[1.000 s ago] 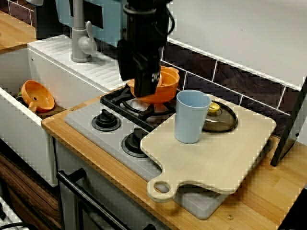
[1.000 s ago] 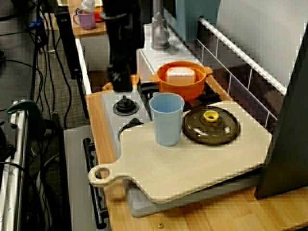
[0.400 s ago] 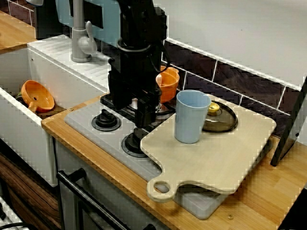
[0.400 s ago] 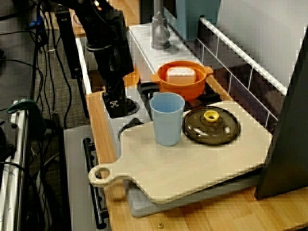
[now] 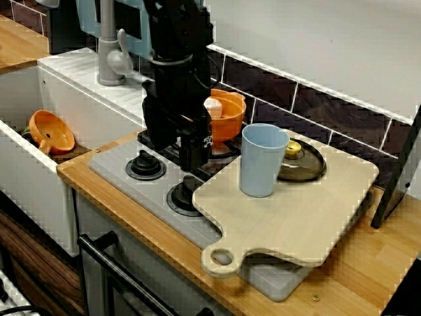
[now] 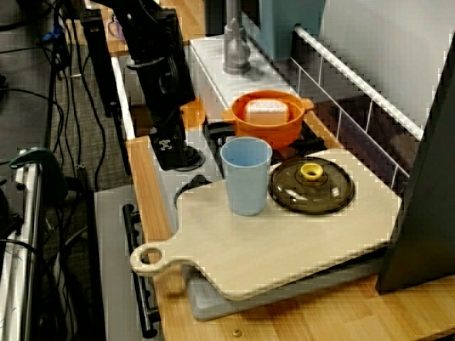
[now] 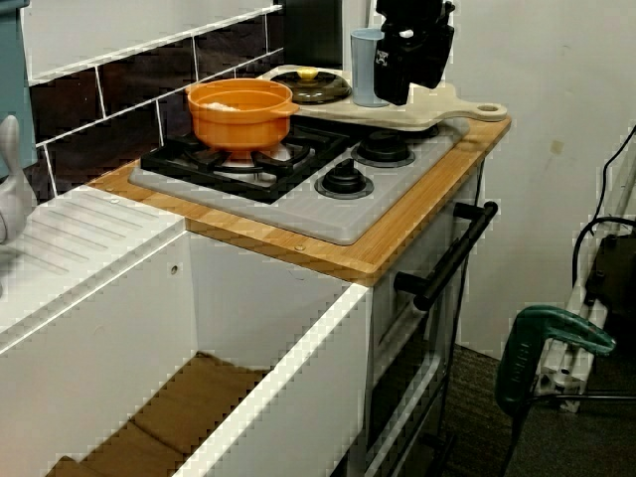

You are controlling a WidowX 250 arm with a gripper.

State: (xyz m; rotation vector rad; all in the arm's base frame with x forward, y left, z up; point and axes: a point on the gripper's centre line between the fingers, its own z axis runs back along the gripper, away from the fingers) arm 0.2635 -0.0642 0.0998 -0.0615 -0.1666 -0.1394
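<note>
2 round black knobs (image 5: 145, 165) sit on the grey stove (image 5: 108, 160) panel, just in front of the orange pot (image 5: 228, 120). The pot holds a pale block (image 6: 266, 111). Beside the pot, a blue cup (image 5: 263, 160) and a glass lid (image 5: 306, 168) rest on a board (image 5: 296, 214). The hand (image 5: 195, 158) hangs close above the knobs with nothing seen in it; I cannot tell how far it is open.

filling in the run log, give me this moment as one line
claw: above stove knobs, jaws unclear | orange pot: on burner grate | blue cup, lid: on cutting board
</note>
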